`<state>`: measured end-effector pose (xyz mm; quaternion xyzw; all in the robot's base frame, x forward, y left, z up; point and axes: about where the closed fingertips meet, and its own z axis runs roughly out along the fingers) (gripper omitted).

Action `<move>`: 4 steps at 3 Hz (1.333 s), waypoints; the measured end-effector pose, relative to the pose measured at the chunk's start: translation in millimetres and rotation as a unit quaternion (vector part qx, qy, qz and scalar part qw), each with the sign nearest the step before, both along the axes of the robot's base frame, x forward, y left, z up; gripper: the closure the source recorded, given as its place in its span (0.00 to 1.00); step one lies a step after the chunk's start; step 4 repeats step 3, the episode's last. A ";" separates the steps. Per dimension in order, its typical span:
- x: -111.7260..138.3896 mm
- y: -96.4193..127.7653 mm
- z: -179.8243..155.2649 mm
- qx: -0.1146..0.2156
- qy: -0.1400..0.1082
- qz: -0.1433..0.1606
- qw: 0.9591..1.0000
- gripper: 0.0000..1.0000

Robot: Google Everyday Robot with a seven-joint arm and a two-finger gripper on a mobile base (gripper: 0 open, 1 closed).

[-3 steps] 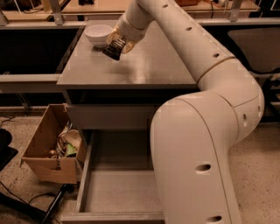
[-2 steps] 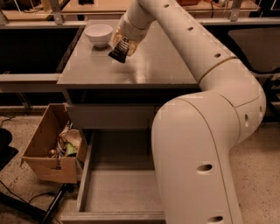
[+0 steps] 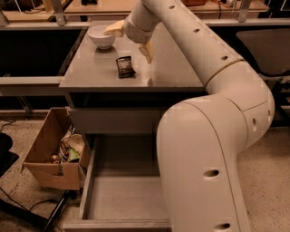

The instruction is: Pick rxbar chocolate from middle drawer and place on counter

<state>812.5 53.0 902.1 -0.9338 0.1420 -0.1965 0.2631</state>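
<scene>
The rxbar chocolate [image 3: 125, 66] is a small black wrapped bar lying on the grey counter [image 3: 172, 68], just in front of a white bowl [image 3: 102, 36]. My gripper [image 3: 131, 41] hangs above the counter right behind the bar, open and empty, with one finger [image 3: 114, 28] over the bowl side and the other finger [image 3: 148, 50] to the right of the bar. The middle drawer [image 3: 122, 195] is pulled out below, and the part of its grey floor that shows is bare; the arm hides its right side.
A brown cardboard box [image 3: 52, 154] with scraps stands on the floor left of the drawer. Tan wooden tabletops [image 3: 108, 7] run behind the counter. My arm's large body [image 3: 204, 167] fills the lower right.
The gripper held the bar above the counter near the bowl; now the bar lies on the counter and the fingers have opened and lifted clear of it.
</scene>
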 end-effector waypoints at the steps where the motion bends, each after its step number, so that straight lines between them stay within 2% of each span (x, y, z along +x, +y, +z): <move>1: -9.0 1.9 24.9 0.027 -0.025 0.023 0.999 0.00; 2: -42.7 -7.0 88.9 0.072 -0.098 0.062 0.991 0.00; 3: -109.2 -22.0 176.0 0.109 -0.195 0.073 0.972 0.00; 4: -109.2 -22.0 176.0 0.109 -0.195 0.073 0.972 0.00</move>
